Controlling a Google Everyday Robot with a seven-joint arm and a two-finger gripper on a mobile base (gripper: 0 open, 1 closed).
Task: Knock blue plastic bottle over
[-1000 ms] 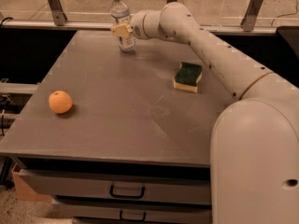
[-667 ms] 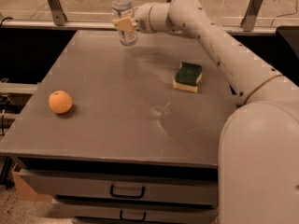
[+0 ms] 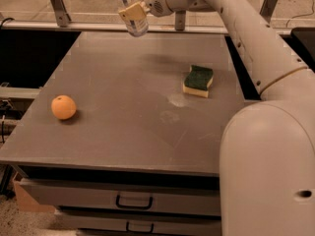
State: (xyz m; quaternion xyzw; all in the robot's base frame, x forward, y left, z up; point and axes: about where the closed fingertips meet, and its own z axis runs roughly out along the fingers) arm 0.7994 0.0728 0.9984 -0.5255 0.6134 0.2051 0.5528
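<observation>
The blue plastic bottle point(image 3: 132, 23) is clear and bluish with a pale label. It hangs in the air above the far edge of the grey table point(image 3: 123, 132), tilted a little, and its cap is cut off by the top of the view. My gripper point(image 3: 134, 11) reaches in from the upper right and is shut on the bottle around its middle. One tan finger pad point(image 3: 130, 12) lies across the label. The bottle's shadow falls on the table below and to the right.
An orange point(image 3: 64, 107) lies near the table's left edge. A green-and-yellow sponge point(image 3: 198, 80) lies right of centre. My white arm crosses the right side. A metal rail with posts runs behind the table. Drawers sit under the front edge.
The bottle has risen off the table's far edge in my gripper's hold and moved up toward the top of the view. The orange and sponge have not moved.
</observation>
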